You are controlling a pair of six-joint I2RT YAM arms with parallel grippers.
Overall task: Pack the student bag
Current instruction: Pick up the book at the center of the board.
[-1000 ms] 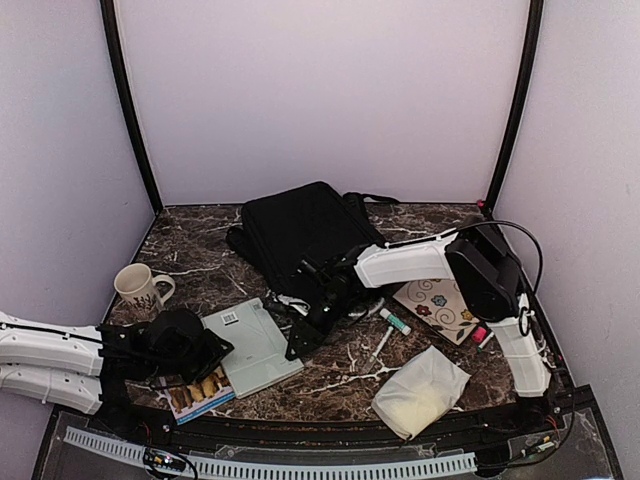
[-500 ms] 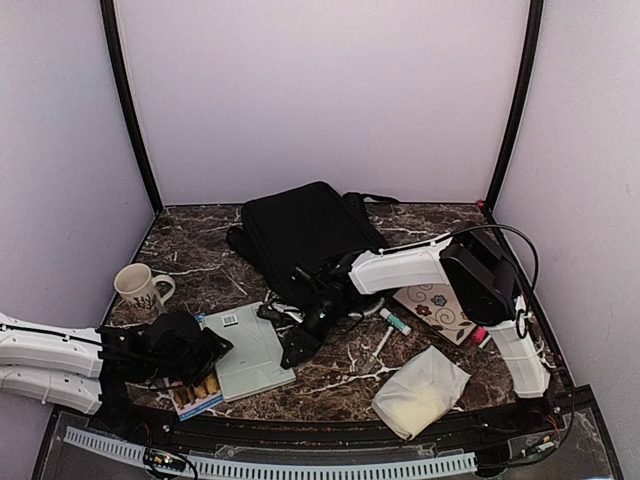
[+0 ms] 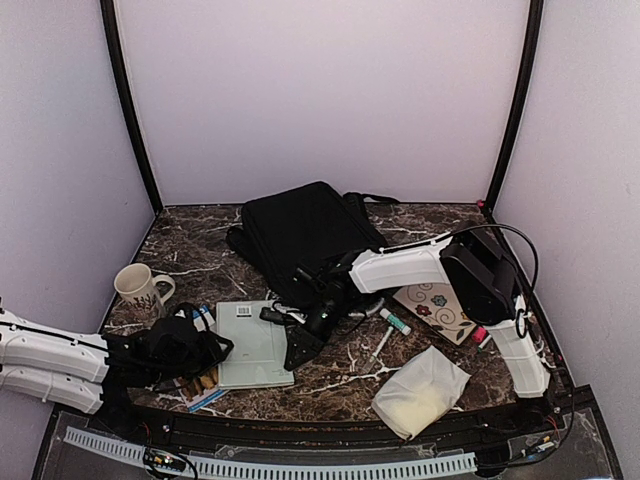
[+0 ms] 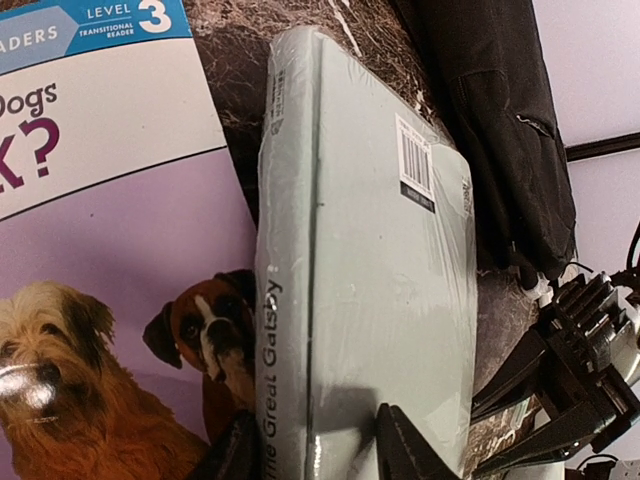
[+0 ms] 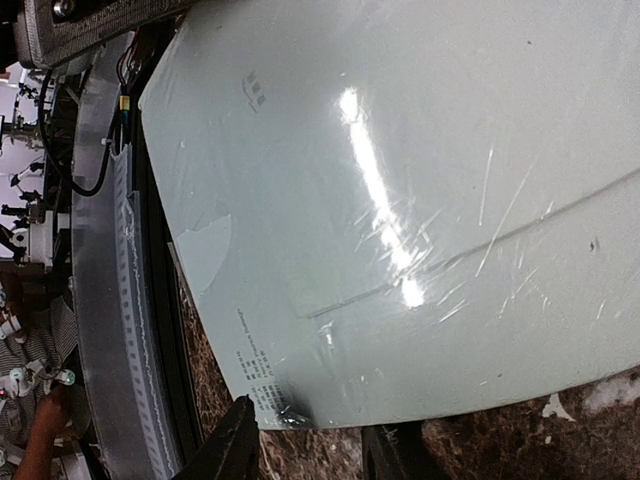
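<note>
The student bag (image 3: 300,235) is looking like soft matt black cloth. The Great Gatsby book (image 4: 385,280) is sitting in clear shrink-wrap that's throwing glossy glare, crinkling at the corners. The dog reader (image 4: 110,250) is showing a smooth, slick paper cover. The counter (image 3: 340,385) is reading as polished dark marble, white veins running through.

Overhead looks down; both wrist views closely share the book (image 4: 380,260).

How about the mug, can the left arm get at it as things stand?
Probably yes. The mug stands upright just beyond the left gripper, only bare table between, though that gripper is busy at the pale green book.
</note>
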